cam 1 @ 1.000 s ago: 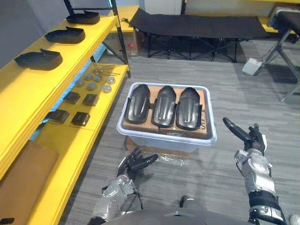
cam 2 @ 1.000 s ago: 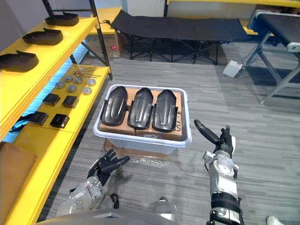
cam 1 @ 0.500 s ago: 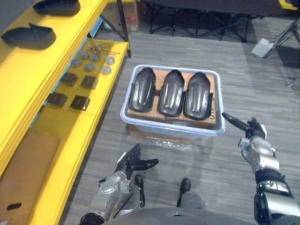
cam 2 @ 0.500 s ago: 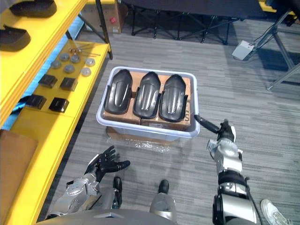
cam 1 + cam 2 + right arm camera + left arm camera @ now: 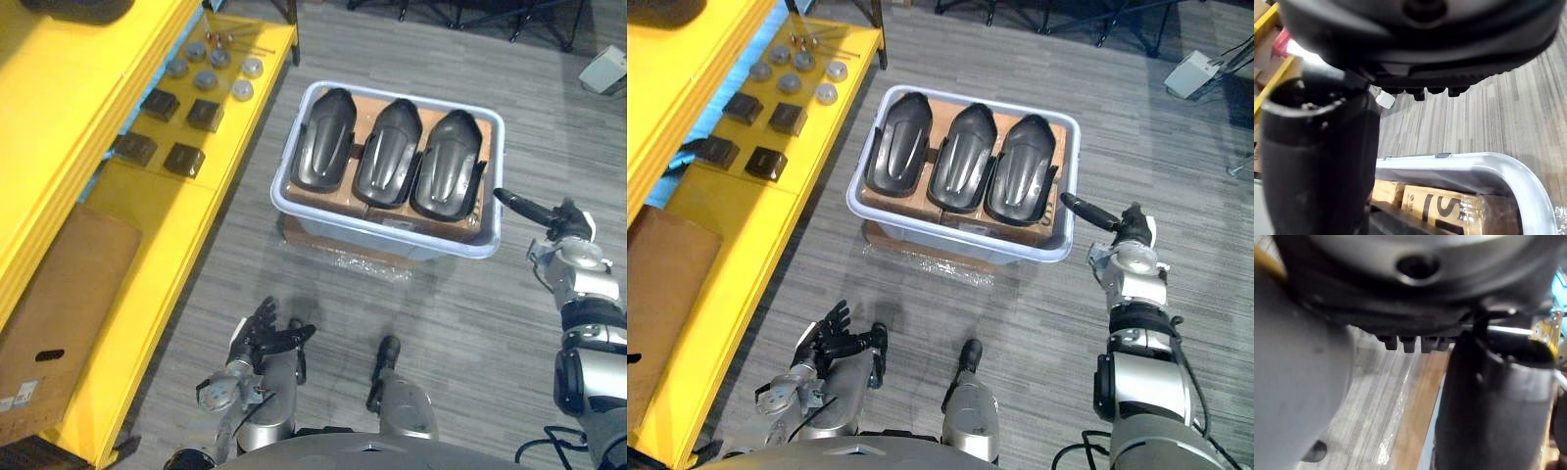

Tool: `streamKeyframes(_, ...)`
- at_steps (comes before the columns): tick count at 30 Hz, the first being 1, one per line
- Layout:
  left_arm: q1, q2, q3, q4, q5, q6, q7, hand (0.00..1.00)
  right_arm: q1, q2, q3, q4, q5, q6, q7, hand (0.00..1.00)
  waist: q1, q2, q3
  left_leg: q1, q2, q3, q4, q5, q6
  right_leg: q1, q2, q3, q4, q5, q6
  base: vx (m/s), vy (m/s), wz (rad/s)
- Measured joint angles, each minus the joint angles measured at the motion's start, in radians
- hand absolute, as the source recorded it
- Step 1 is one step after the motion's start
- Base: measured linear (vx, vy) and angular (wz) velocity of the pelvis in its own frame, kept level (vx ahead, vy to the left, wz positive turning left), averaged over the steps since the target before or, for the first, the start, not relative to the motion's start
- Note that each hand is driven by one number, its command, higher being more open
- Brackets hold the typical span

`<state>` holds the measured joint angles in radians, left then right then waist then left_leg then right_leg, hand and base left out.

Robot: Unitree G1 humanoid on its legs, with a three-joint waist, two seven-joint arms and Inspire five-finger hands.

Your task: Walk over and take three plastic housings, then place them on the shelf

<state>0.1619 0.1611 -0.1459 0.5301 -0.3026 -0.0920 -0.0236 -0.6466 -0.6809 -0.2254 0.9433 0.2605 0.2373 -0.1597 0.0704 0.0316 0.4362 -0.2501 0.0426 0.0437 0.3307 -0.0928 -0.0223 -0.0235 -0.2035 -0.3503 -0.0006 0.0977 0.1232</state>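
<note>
Plastic housings: three dark plastic housings (image 5: 387,152) lie side by side, lengthwise, in a tub; each rests hollow side down on brown cardboard boxes (image 5: 364,209) packed inside it; neither hand touches them.
Tub: a pale blue-grey tub (image 5: 392,242) stands on the grey floor (image 5: 470,323); a flat piece of cardboard (image 5: 294,232) and clear plastic film (image 5: 367,264) stick out from under its near side.
Right hand: the right hand (image 5: 568,245) hangs just beside the tub's near right corner; its thumb points straight at the rim; the fingers are stretched out, not curled, and hold nothing.
Left hand: the left hand (image 5: 263,338) hangs low over the floor, well apart from the tub on its near side; fingers spread wide, nothing in them.
Shelf: a yellow shelf (image 5: 69,117) runs along the robot's left; three more dark housings lie on its upper board at the far end.
Lower board: four dark square parts (image 5: 184,159) lie in two pairs; round metal discs (image 5: 206,78) lie beyond them; a flat brown cardboard sheet (image 5: 59,284) lies at the near end.
</note>
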Motion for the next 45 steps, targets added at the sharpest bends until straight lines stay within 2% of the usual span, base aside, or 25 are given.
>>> streamKeyframes(2,-0.002,0.006,0.030,0.048,-0.015,0.003,0.008,1.00,-0.039,-0.031,0.001,0.044,0.001,0.009,-0.007,1.00,0.009,0.007,0.004,-0.030,0.001,-0.009,0.016,-0.001,0.001,-0.020,0.003,-0.009,0.002,0.007,0.002,0.02,0.004,0.13)
streamKeyframes(4,-0.010,0.016,0.052,0.100,-0.016,-0.039,0.024,1.00,-0.123,-0.070,0.001,0.103,0.002,0.021,-0.029,1.00,0.022,0.030,0.027,-0.056,0.003,-0.017,0.040,0.002,0.014,-0.036,0.005,-0.014,0.017,0.009,0.002,0.03,0.013,0.11)
streamKeyframes(7,-0.010,0.000,0.053,0.181,-0.060,-0.060,0.028,1.00,-0.195,-0.115,0.002,0.151,0.032,0.022,-0.060,1.00,0.049,0.058,0.042,-0.069,0.001,-0.022,0.054,-0.007,0.017,-0.038,0.004,-0.021,0.019,0.009,0.003,0.01,0.017,0.05)
streamKeyframes(9,-0.013,-0.006,0.053,0.180,-0.082,-0.079,0.026,1.00,-0.217,-0.128,0.005,0.164,0.033,0.022,-0.087,1.00,0.066,0.060,0.042,-0.087,0.002,-0.033,0.061,-0.007,0.017,-0.048,0.007,-0.030,0.019,0.009,0.002,0.01,0.016,0.17)
streamKeyframes(13,-0.022,-0.007,0.044,0.185,-0.090,-0.083,0.018,1.00,-0.289,-0.150,0.056,0.186,0.041,0.040,-0.097,1.00,0.077,0.071,0.050,-0.096,-0.001,-0.043,0.068,-0.010,0.016,-0.057,0.003,-0.036,0.037,0.001,0.001,-0.01,0.027,0.07)
streamKeyframes(15,-0.043,-0.011,0.029,0.190,-0.102,-0.083,0.014,1.00,-0.328,-0.190,0.083,0.189,0.040,0.042,-0.095,1.00,0.088,0.096,0.062,-0.115,-0.007,-0.048,0.067,-0.008,0.020,-0.085,-0.006,-0.037,0.067,-0.013,0.003,-0.05,0.042,0.04)
streamKeyframes(17,-0.045,-0.016,0.023,0.194,-0.134,-0.083,0.011,1.00,-0.346,-0.210,0.101,0.203,0.040,0.046,-0.094,1.00,0.090,0.105,0.066,-0.132,-0.015,-0.051,0.062,0.002,0.024,-0.110,-0.016,-0.041,0.085,-0.018,0.004,-0.04,0.042,0.09)
streamKeyframes(24,-0.048,-0.027,-0.014,0.203,-0.193,-0.104,0.025,1.00,-0.374,-0.224,0.157,0.283,0.036,0.136,-0.091,1.00,0.096,0.146,0.079,-0.165,-0.032,-0.054,0.062,0.013,0.033,-0.158,-0.041,-0.043,0.131,-0.034,0.007,-0.01,0.021,0.04)
streamKeyframes(27,-0.049,-0.024,-0.025,0.204,-0.208,-0.107,0.039,1.00,-0.374,-0.226,0.157,0.309,0.059,0.177,-0.104,1.00,0.101,0.147,0.078,-0.186,-0.033,-0.057,0.067,0.014,0.034,-0.187,-0.045,-0.042,0.158,-0.046,0.007,0.00,0.001,0.01)
streamKeyframes(28,-0.049,-0.025,-0.028,0.203,-0.209,-0.109,0.048,1.00,-0.375,-0.227,0.156,0.316,0.074,0.190,-0.118,0.00,0.104,0.148,0.077,-0.188,-0.033,-0.057,0.068,0.014,0.034,-0.191,-0.046,-0.042,0.162,-0.049,0.006,0.00,0.000,0.00)
streamKeyframes(32,-0.059,-0.017,-0.057,0.204,-0.243,-0.116,0.078,1.00,-0.376,-0.240,0.157,0.319,0.082,0.208,-0.138,0.00,0.116,0.150,0.076,-0.200,-0.034,-0.058,0.071,0.014,0.033,-0.219,-0.056,-0.043,0.203,-0.071,0.003,0.00,-0.001,0.01)
streamKeyframes(36,-0.075,-0.017,-0.081,0.213,-0.247,-0.119,0.105,1.00,-0.382,-0.273,0.157,0.333,0.061,0.221,-0.162,0.00,0.122,0.163,0.067,-0.232,-0.036,-0.074,0.085,0.013,0.030,-0.252,-0.062,-0.052,0.241,-0.090,-0.001,-0.02,-0.004,0.10)
streamKeyframes(40,-0.079,-0.020,-0.094,0.219,-0.247,-0.115,0.126,1.00,-0.379,-0.307,0.159,0.355,0.056,0.233,-0.179,0.00,0.122,0.168,0.064,-0.235,-0.038,-0.074,0.085,0.017,0.028,-0.270,-0.073,-0.053,0.280,-0.112,-0.003,0.00,0.000,0.00)
streamKeyframes(45,-0.079,-0.026,-0.103,0.227,-0.251,-0.099,0.148,1.00,-0.365,-0.314,0.160,0.358,-0.020,0.228,-0.187,0.00,0.115,0.187,0.052,-0.227,-0.031,-0.077,0.086,0.013,0.022,-0.272,-0.070,-0.052,0.300,-0.129,-0.010,0.01,-0.006,0.00)
